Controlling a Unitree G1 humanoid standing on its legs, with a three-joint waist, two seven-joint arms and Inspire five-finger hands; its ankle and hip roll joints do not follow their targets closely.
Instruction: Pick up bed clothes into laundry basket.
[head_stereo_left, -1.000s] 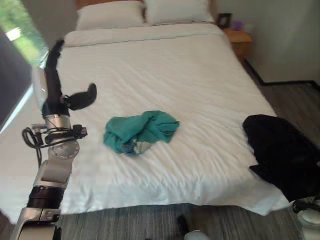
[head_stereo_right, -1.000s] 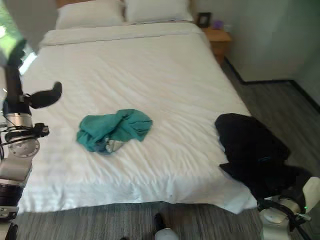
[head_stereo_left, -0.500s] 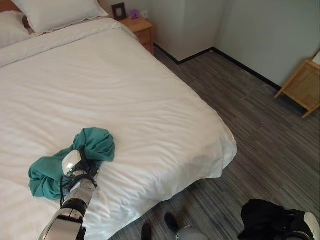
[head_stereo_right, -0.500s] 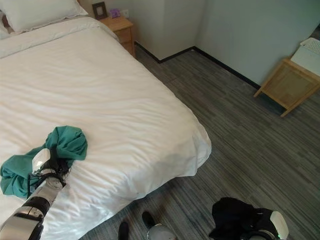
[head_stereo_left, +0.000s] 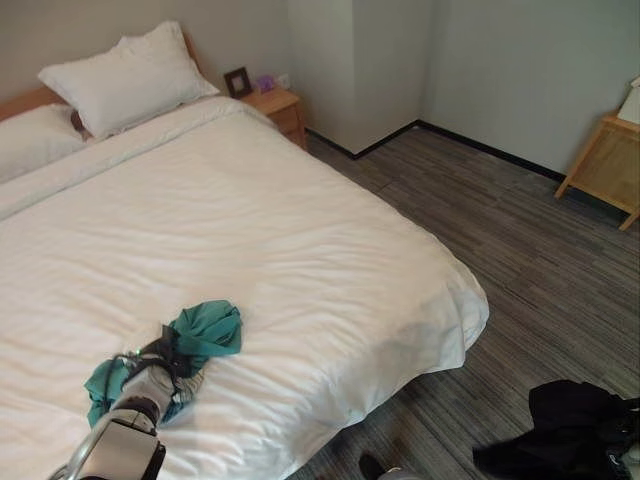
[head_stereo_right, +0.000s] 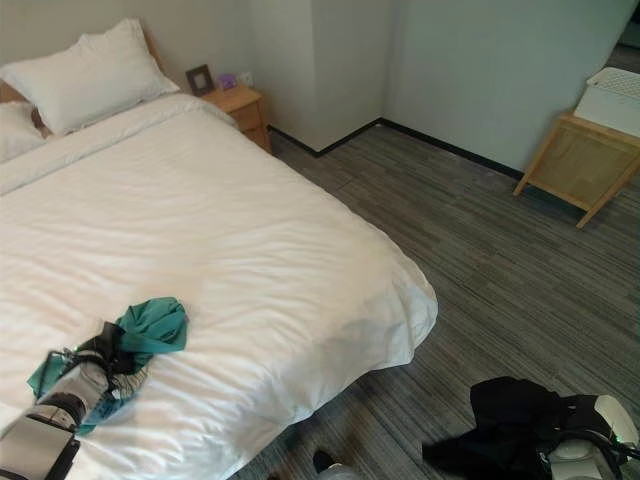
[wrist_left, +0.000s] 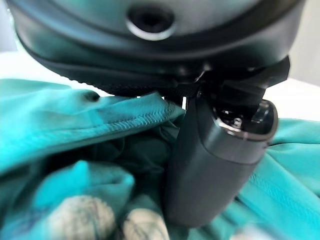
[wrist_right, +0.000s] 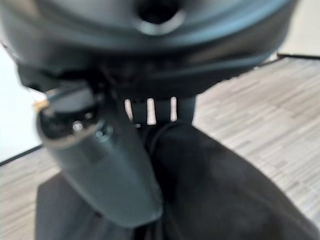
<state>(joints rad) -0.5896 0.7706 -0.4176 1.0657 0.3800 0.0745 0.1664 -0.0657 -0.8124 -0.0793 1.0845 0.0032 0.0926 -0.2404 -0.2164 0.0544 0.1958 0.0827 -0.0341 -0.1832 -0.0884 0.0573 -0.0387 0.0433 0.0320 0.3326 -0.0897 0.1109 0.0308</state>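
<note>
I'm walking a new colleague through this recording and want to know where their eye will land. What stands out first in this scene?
First, the teal garment bunched near the foot of the wide white bed, with the left hand dug into its folds. Next, the black garment gripped by the right hand and hanging over the grey plank floor beside the bed. A wooden nightstand stands by the pillows.

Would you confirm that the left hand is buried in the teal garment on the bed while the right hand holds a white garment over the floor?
Not quite: the garment in the right hand is black, not white, as the right eye view shows. The rest holds: the left hand is in the teal garment on the bed, and the black one hangs over the floor.
</note>
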